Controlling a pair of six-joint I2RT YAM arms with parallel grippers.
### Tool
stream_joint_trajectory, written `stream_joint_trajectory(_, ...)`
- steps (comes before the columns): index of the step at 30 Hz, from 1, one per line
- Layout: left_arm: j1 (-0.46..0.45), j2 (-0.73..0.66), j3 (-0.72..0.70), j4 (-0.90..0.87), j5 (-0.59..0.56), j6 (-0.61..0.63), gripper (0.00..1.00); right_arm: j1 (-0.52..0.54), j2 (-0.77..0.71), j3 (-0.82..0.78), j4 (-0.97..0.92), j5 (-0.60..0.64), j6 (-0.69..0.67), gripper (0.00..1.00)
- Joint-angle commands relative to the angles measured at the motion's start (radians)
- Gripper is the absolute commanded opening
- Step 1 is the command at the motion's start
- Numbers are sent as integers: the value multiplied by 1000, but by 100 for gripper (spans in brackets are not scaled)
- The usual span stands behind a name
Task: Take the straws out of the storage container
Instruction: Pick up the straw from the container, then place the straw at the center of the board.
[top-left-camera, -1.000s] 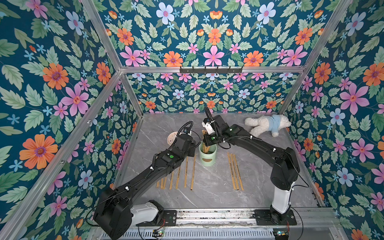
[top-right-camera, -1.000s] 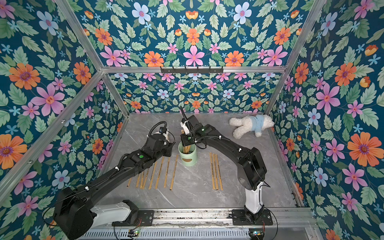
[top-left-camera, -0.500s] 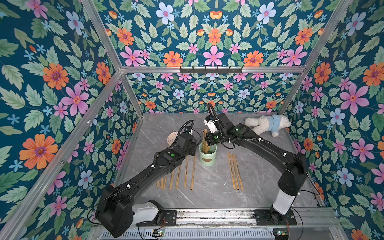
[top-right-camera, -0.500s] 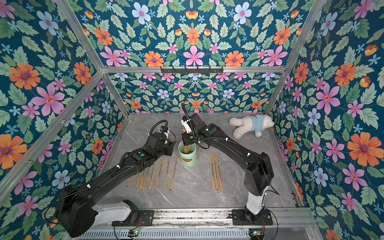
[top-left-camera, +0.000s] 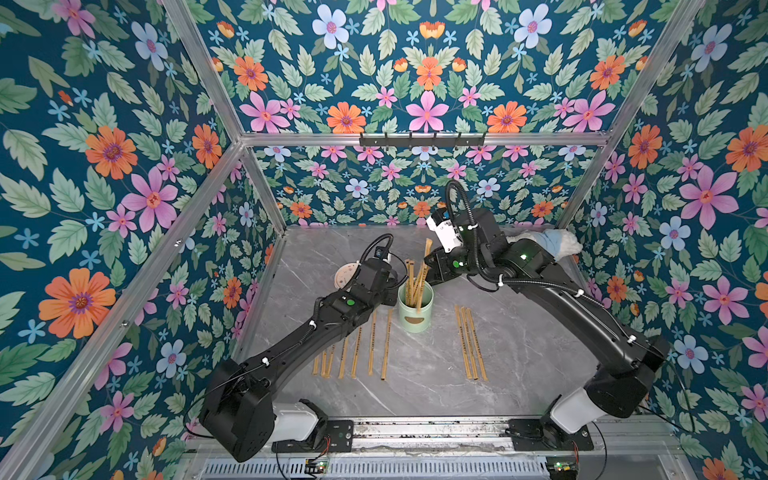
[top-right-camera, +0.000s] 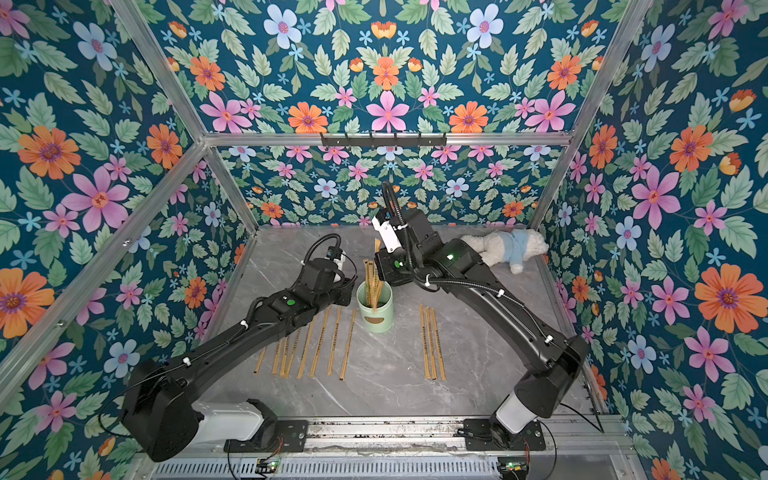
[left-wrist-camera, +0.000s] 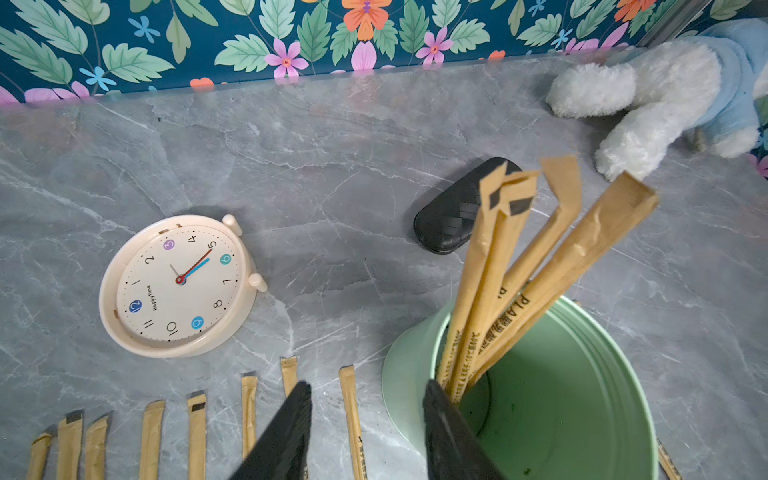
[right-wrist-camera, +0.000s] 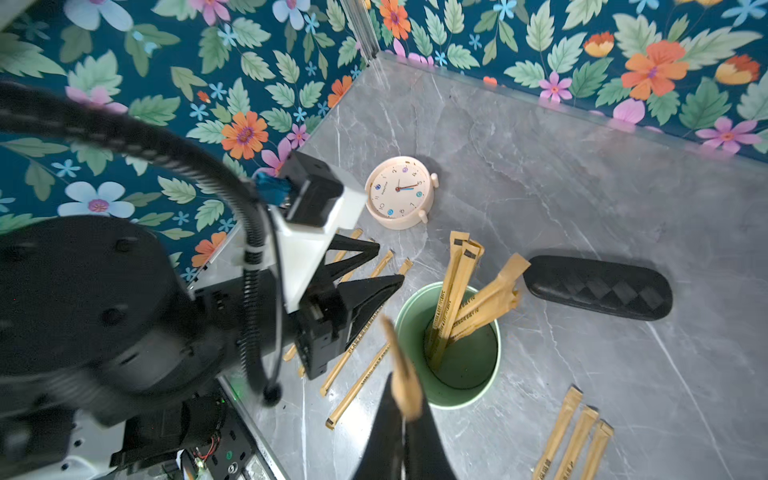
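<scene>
This is a robot test booth, like one in a lab. Walls (top-left-camera: 104, 166) covered in flower paper and shiny metal bars (top-left-camera: 291, 139) make a box around a grey stone-look table (top-left-camera: 415, 390). In both top views, a black left arm (top-left-camera: 299, 345) and right arm (top-left-camera: 582, 307) are bolted to a metal rail (top-left-camera: 415, 434) at the bottom, near small circuit boards (top-left-camera: 314, 466). A toy-like clock (left-wrist-camera: 178, 286) and a soft toy (top-right-camera: 507, 247) lie on the table.
</scene>
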Motion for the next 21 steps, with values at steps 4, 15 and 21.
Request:
stream_joint_trajectory(4, 2, 20, 20, 33, 28, -7, 46, 0, -87, 2, -106, 83, -42, 6)
stream_joint_trajectory(15, 2, 55, 38, 45, 52, -6, 46, -28, -194, 5, -354, 299, -93, 7)
stream_joint_trajectory(21, 2, 88, 57, 56, 78, -7, 45, -168, -218, -49, -460, 261, -48, 7)
